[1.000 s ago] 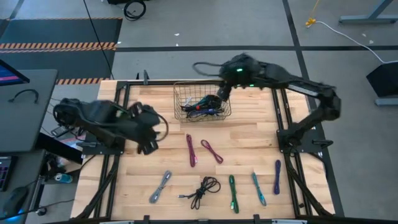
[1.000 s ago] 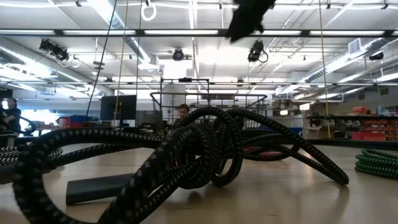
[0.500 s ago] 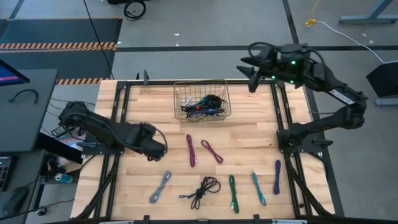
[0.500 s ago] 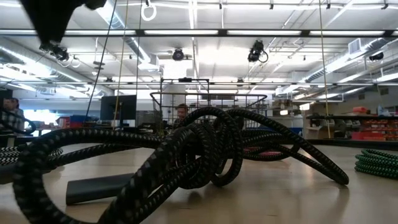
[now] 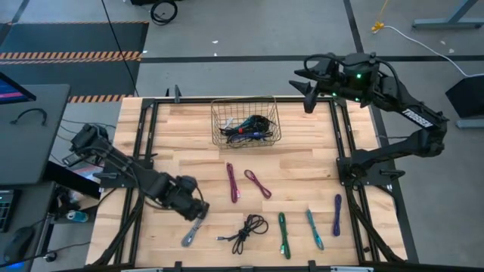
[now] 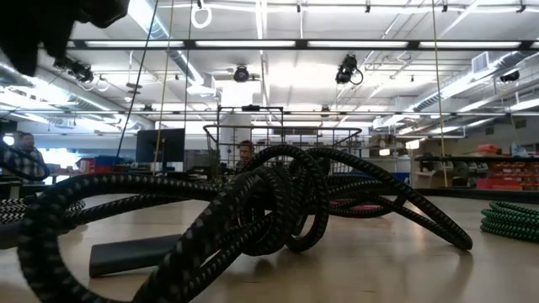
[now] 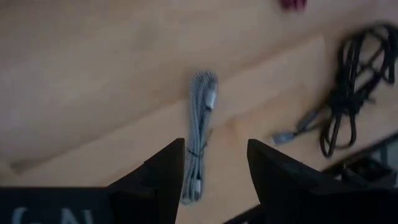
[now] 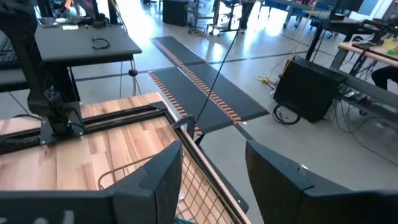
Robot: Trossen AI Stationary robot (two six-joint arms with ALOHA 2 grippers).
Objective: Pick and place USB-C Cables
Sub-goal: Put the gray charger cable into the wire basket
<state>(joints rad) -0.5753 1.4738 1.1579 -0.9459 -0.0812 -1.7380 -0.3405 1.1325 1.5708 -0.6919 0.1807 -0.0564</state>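
Left gripper low over my near-left table area, fingers apart, hovering above folded grey braided USB-C cable, not touching. Right gripper parked high beyond far table edge, fingers spread, empty. Wire mesh basket holds several cables. Loose bundles along near edge: black coil, green, teal, purple; two magenta mid-table.
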